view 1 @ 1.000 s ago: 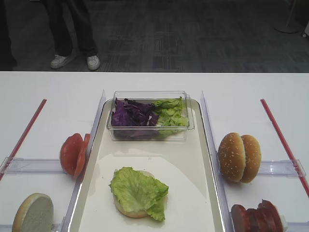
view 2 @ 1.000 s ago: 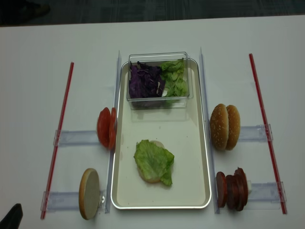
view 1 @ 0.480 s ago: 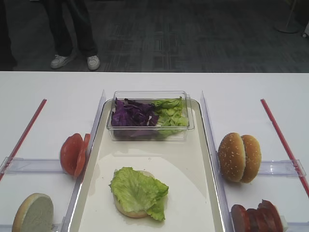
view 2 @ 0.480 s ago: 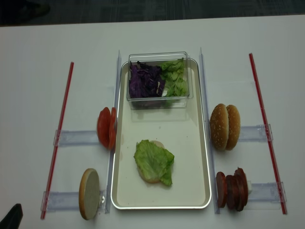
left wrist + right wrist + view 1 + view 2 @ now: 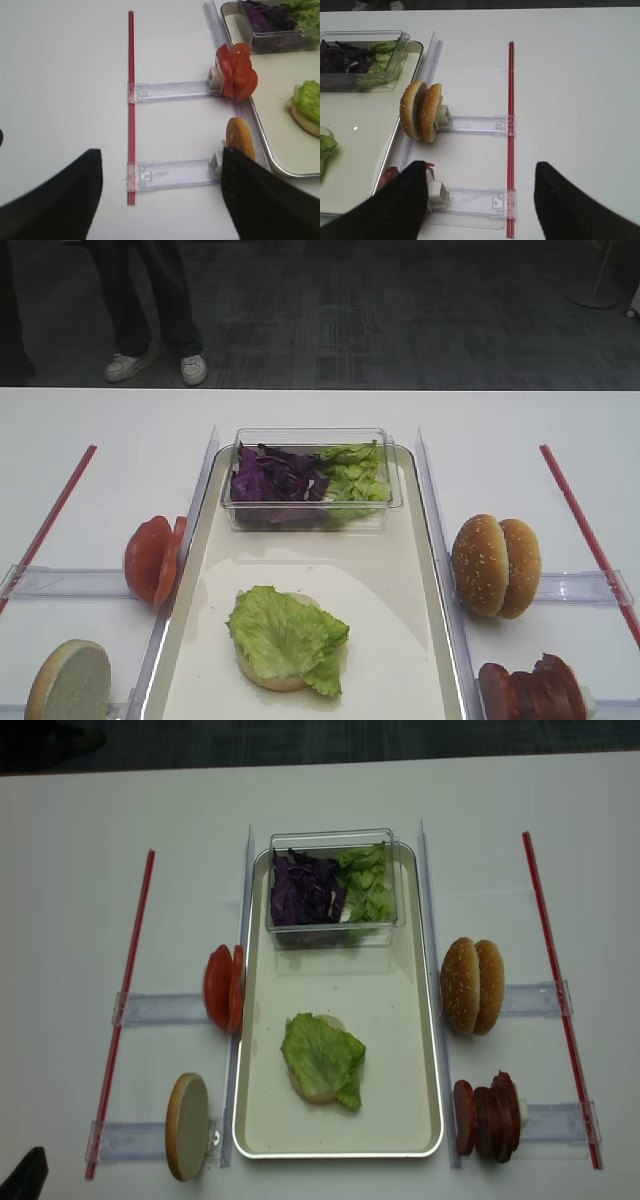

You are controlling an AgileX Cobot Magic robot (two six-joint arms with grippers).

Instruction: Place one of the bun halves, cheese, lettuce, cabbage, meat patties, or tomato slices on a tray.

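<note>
My right gripper [image 5: 482, 200] hangs over bare table with its two dark fingers [image 5: 400, 210] spread wide and nothing between them. Just under the inner finger, the meat patties [image 5: 390, 176] peek out as a dark reddish edge at the end of a clear plastic rail [image 5: 470, 197]. A little farther stand two sesame bun halves [image 5: 421, 117], golden domes on edge, pressed together against the next rail. Beyond them to the side runs the cream tray [image 5: 367, 145] with its shiny rim.

My left gripper [image 5: 160, 200] also stands open and empty, fingers wide apart. Near its inner finger a bun half [image 5: 240, 144] stands on edge; farther on, the bright red tomato slices [image 5: 237, 77] lean together at their rail.

On the tray, nearest me, a ruffled light-green lettuce [image 5: 285, 635] leaf lies over a pale bun half [image 5: 262, 674], covering most of it. At the tray's far end sits a clear tub [image 5: 310, 480], purple shredded cabbage [image 5: 275, 478] on one side, more green leaves on the other.
</note>
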